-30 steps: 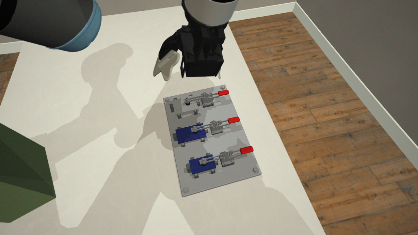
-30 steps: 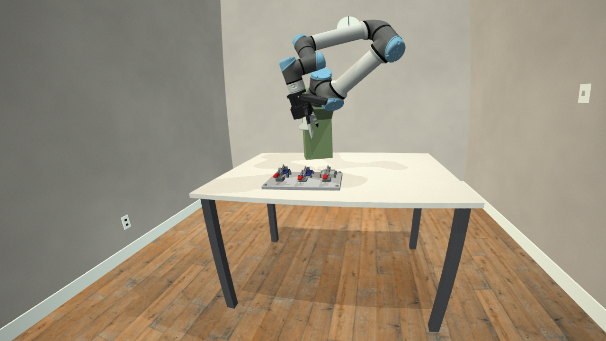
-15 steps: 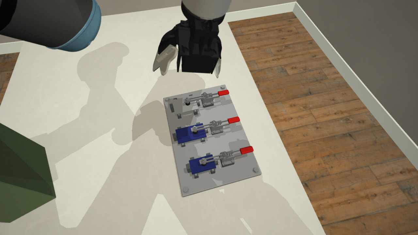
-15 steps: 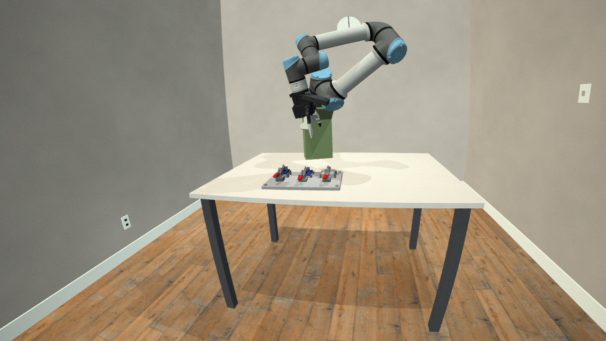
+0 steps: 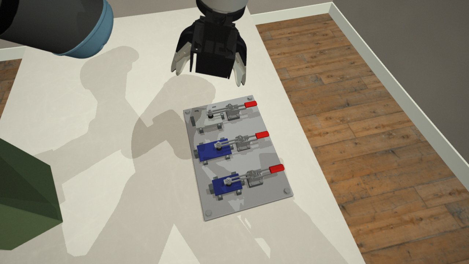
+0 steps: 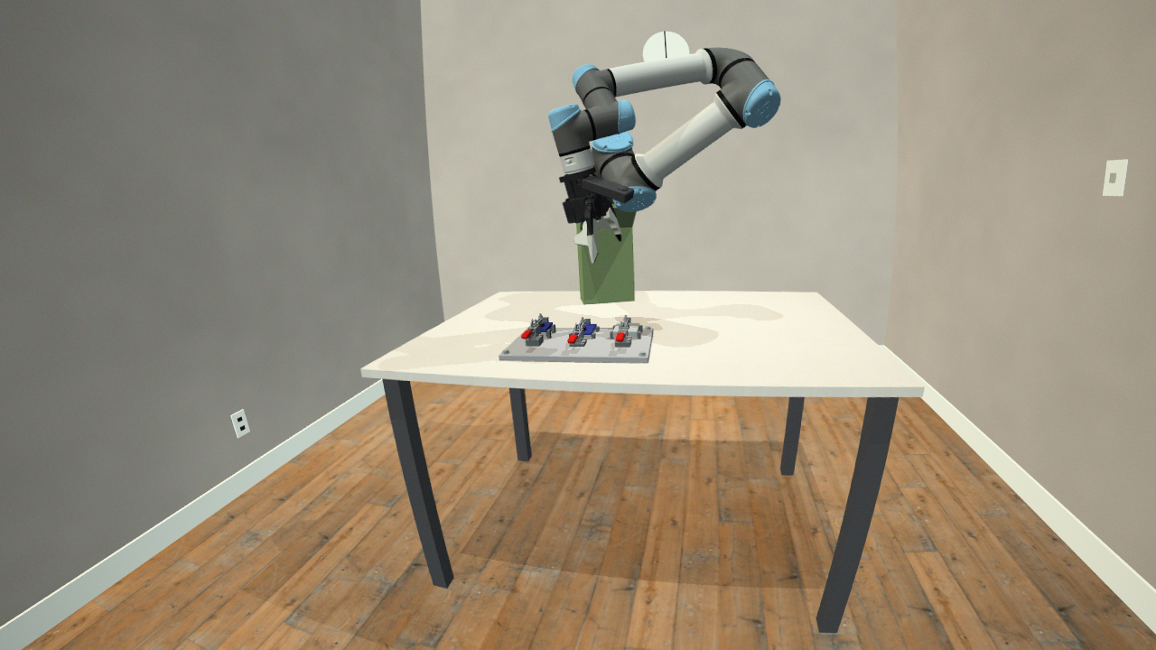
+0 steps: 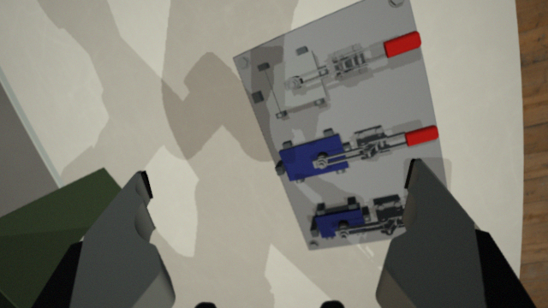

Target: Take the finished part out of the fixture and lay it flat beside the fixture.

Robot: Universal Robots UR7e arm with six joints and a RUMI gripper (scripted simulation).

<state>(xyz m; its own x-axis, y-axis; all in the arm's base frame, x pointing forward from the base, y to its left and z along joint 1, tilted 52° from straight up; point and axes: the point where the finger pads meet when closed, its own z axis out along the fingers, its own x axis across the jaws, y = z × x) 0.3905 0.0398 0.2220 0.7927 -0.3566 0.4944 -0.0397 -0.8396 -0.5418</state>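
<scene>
A grey fixture plate [image 5: 235, 156] lies on the white table with three toggle clamps with red handles. The grey finished part [image 5: 209, 122] sits in the far station under its clamp [image 5: 229, 110]; it also shows in the wrist view [image 7: 301, 85]. Two blue blanks sit clamped in the middle station [image 5: 214, 149] and the near station [image 5: 226, 185]. They show in the wrist view at the middle [image 7: 312, 157] and the bottom [image 7: 338, 223]. My gripper [image 5: 208, 72] hangs open and empty high above the table, beyond the plate's far end. Its fingers frame the wrist view.
A tall green block [image 6: 606, 266] stands at the back of the table, behind the arm; it shows at the left edge in the top view [image 5: 22, 193]. The table's right edge [image 5: 295, 124] runs close beside the fixture, with wooden floor beyond.
</scene>
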